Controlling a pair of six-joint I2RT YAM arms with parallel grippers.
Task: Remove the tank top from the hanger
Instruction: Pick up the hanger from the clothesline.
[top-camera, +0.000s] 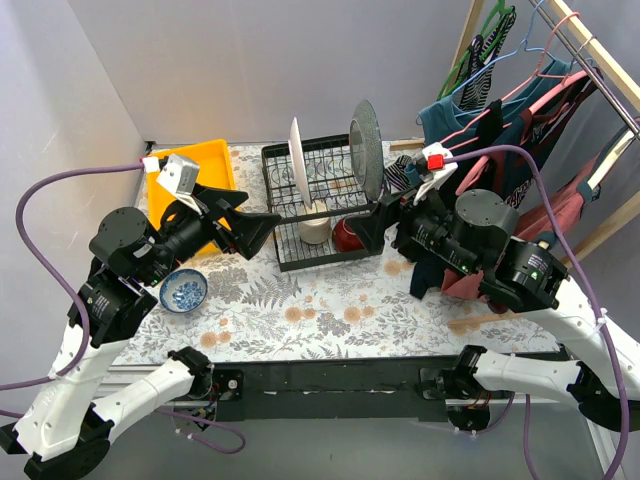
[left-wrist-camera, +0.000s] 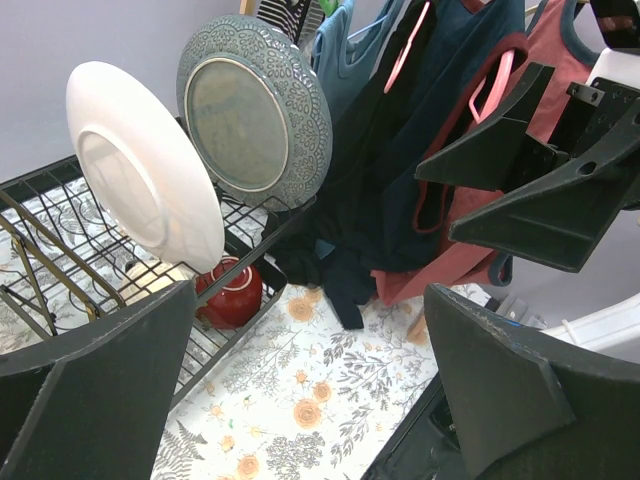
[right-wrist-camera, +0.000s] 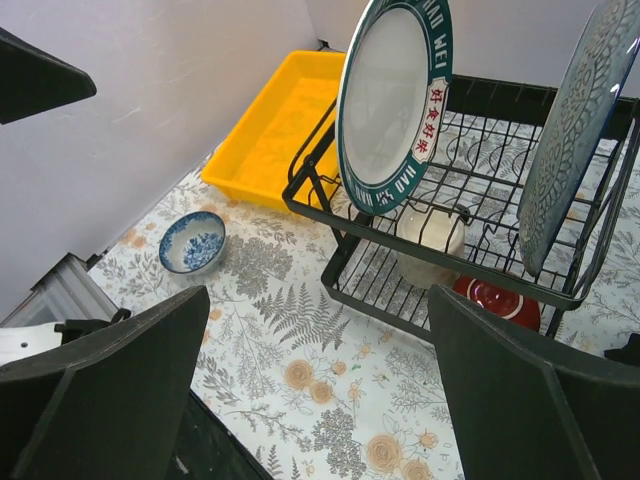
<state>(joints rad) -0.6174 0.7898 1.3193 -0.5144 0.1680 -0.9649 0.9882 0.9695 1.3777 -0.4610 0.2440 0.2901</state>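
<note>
Several tank tops hang on hangers from a wooden rail (top-camera: 592, 52) at the right: a teal one (top-camera: 455, 118), a navy one (top-camera: 505, 135) and a pink-red one (top-camera: 560, 200) on a pink hanger (top-camera: 545, 62). Their hems drape onto the table. The left wrist view shows the teal top (left-wrist-camera: 345, 60), the navy top (left-wrist-camera: 400, 160), the pink-red top (left-wrist-camera: 455, 265) and the pink hanger (left-wrist-camera: 495, 85). My left gripper (top-camera: 262, 224) (left-wrist-camera: 310, 385) is open and empty over the table, left of the dish rack. My right gripper (top-camera: 378, 222) (right-wrist-camera: 320, 390) is open and empty, pointing left away from the clothes.
A black dish rack (top-camera: 330, 250) holds a white plate (top-camera: 296, 155), a grey-green plate (top-camera: 366, 135), a cream cup (top-camera: 315, 230) and a red bowl (top-camera: 347, 236). A yellow tray (top-camera: 200, 165) is at the back left. A blue bowl (top-camera: 184, 290) sits near the left arm.
</note>
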